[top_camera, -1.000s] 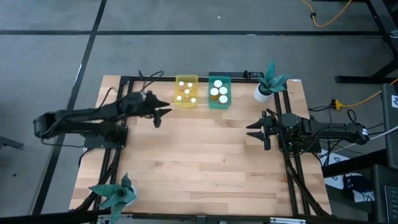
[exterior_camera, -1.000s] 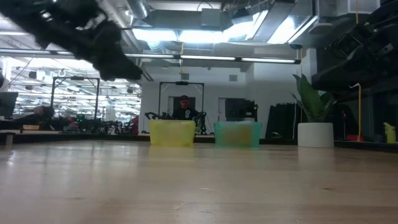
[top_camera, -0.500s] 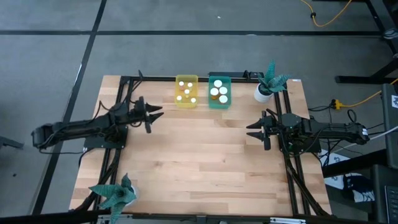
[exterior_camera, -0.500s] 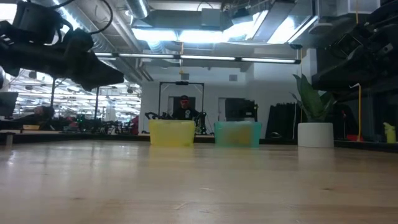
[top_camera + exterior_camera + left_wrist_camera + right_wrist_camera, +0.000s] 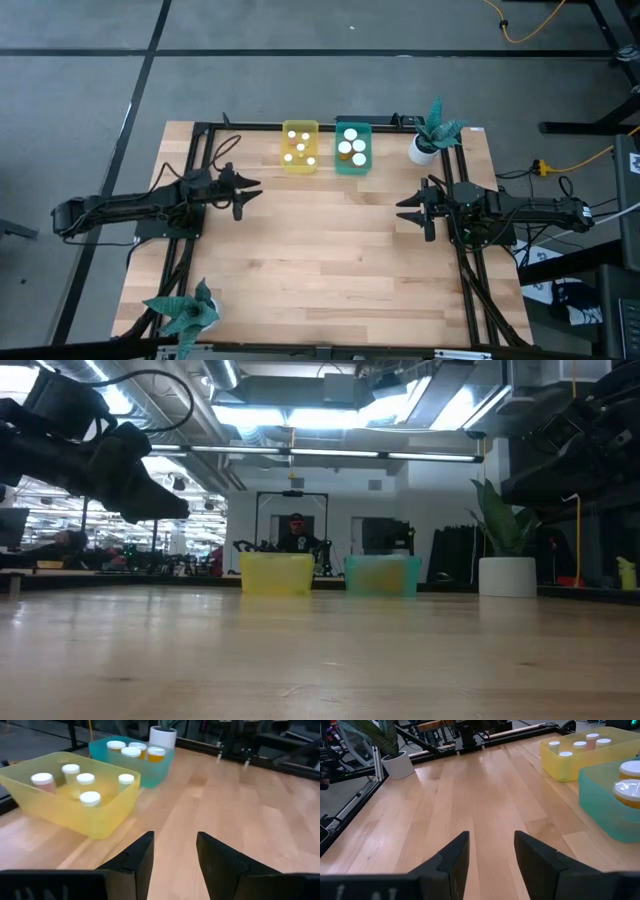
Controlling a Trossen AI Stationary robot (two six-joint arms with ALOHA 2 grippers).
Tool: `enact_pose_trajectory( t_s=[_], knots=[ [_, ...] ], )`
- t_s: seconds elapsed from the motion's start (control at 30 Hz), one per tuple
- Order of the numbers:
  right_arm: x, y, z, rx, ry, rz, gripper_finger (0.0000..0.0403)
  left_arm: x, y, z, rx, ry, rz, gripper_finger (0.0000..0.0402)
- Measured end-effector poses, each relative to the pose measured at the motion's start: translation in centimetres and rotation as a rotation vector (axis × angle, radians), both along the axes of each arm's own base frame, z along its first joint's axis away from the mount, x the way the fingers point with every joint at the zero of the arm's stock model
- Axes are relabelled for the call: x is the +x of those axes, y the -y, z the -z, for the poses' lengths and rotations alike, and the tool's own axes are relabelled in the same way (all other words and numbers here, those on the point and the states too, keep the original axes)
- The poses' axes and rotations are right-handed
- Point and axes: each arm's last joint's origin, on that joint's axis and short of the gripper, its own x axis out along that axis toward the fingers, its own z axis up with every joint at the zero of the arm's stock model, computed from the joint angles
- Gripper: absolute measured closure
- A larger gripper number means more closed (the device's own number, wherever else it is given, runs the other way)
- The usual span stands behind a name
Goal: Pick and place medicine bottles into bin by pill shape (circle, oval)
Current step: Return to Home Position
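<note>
All medicine bottles (image 5: 301, 147) binned; left gripper (image 5: 247, 190), parted and empty, eight o'clock of yellow bin (image 5: 95, 822), should retract home; right gripper (image 5: 412, 212) waits, parted.

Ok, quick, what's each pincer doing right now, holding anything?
Left pincer: open, holding nothing.
Right pincer: open, holding nothing.

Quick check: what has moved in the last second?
The left hand, open and empty, drew back from the yellow bin toward its own side of the table and sank lower. The right hand, also open, the teal bin and the bottles in both bins stayed put.
</note>
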Motion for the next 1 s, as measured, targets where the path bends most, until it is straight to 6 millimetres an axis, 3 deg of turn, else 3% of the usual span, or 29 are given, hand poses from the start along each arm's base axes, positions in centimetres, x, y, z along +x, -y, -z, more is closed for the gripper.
enact_pose_trajectory(
  t_s=[0.27,1.0],
  knots=[
    [0.0,0.0,0.0,0.0,0.0,0.0,0.0245,-0.18,-0.28,0.22,0.047,-0.043,-0.112,0.026],
    [0.0,0.0,0.0,0.0,0.0,0.0,0.0245,-0.18,-0.28,0.2,0.054,-0.044,-0.11,0.026]
  ],
)
